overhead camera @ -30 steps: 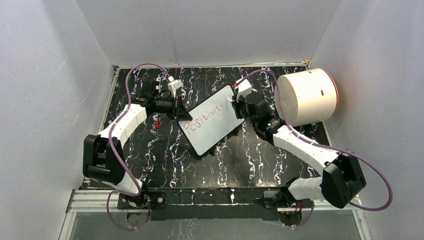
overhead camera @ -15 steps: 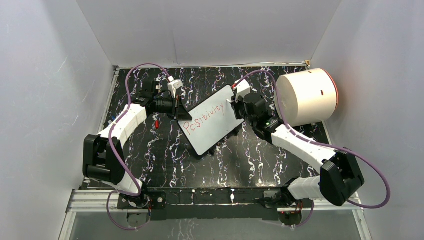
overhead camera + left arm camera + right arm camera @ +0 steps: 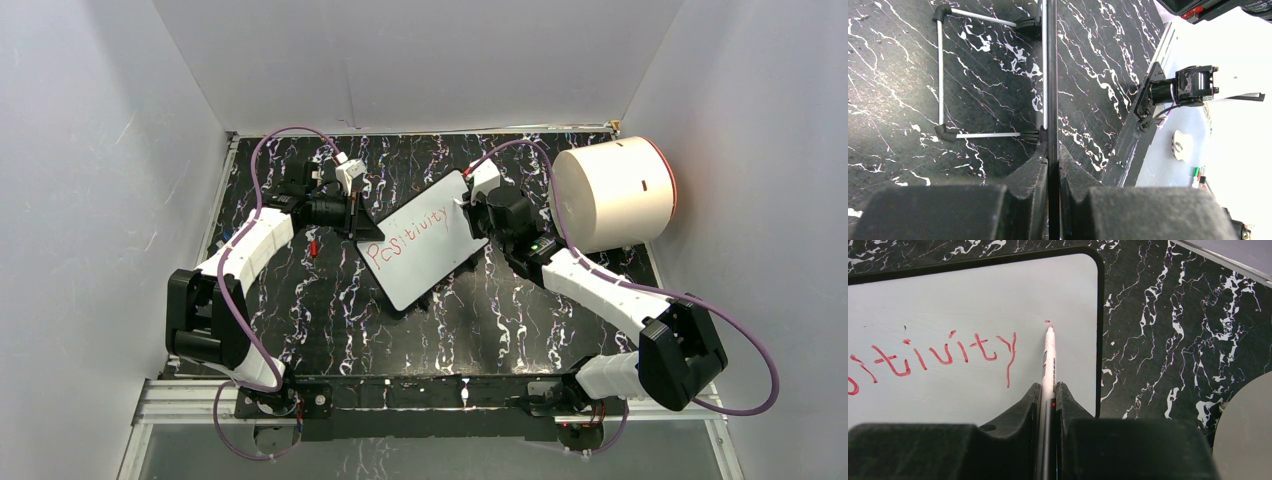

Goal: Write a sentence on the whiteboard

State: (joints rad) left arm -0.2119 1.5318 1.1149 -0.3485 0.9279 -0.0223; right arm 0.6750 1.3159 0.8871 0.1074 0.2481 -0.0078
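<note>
Whiteboard (image 3: 425,240) sits mid-table (image 3: 500,310), turned on a diagonal. Its face carries one red word, "Positivity" (image 3: 410,235).

Left gripper (image 3: 352,215): fingers closed on the board's thin black edge at its left corner. In the left wrist view the edge (image 3: 1050,75) runs straight out from between the pinched fingers (image 3: 1035,170), with the wire feet (image 3: 940,75) off to one side.

Right gripper (image 3: 1048,390): fingers clamped on a marker (image 3: 1049,360). Its red tip is just right of the final "y" of the word (image 3: 943,355), under a small red dot and near the board's (image 3: 973,300) right frame. Cannot tell whether the tip touches.

Left arm: elbow folded at near left, forearm reaching in to the board's corner.

Right arm: elbow low at near right, forearm slanting up-left, wrist beside the white cylinder (image 3: 610,195).
</note>
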